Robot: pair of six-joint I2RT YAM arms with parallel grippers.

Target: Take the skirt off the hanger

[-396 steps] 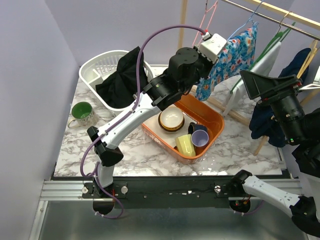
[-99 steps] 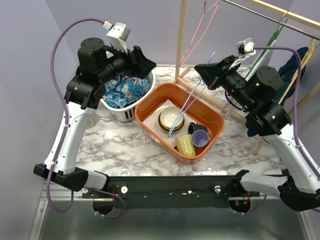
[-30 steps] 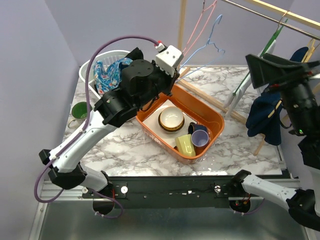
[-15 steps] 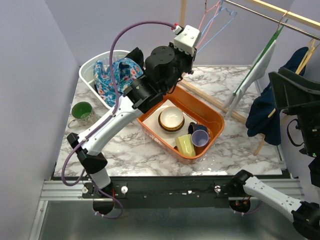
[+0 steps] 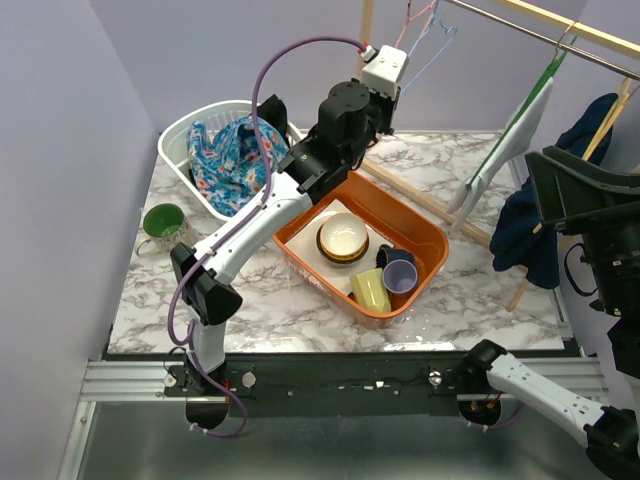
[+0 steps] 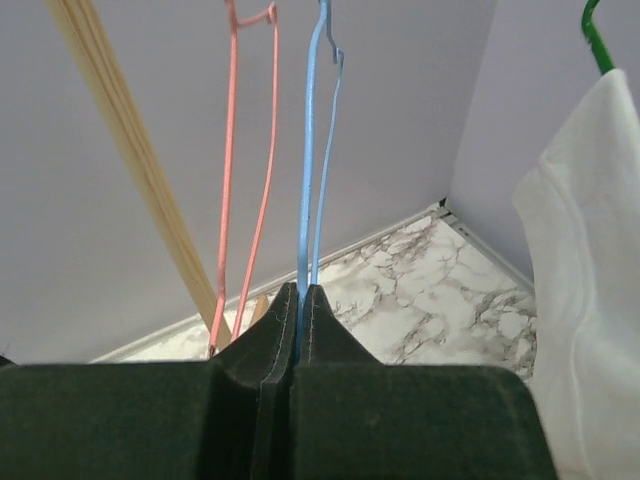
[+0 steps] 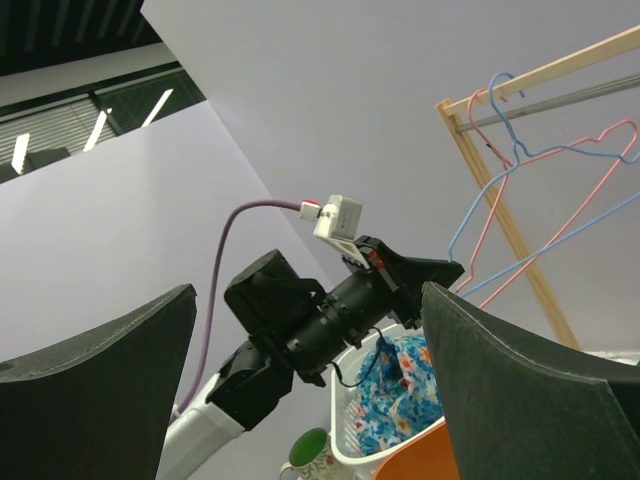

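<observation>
The floral blue fabric skirt [image 5: 225,160] lies in the white plastic basket [image 5: 181,129]. Our left fingers [image 6: 250,365] clamp the bare blue wire hanger [image 6: 305,150]; right fingers [image 7: 90,400] gape empty. Next, we judge: hang it, release.

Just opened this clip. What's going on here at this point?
The floral skirt is already off and lies bundled in the white laundry basket. The left pincer is shut on the bare blue hanger, holding it up at the clothes rail beside a pink hanger. Whether its hook rests on the rail is hard to tell. The right pincer is open and holds nothing, raised off to the right.
</observation>
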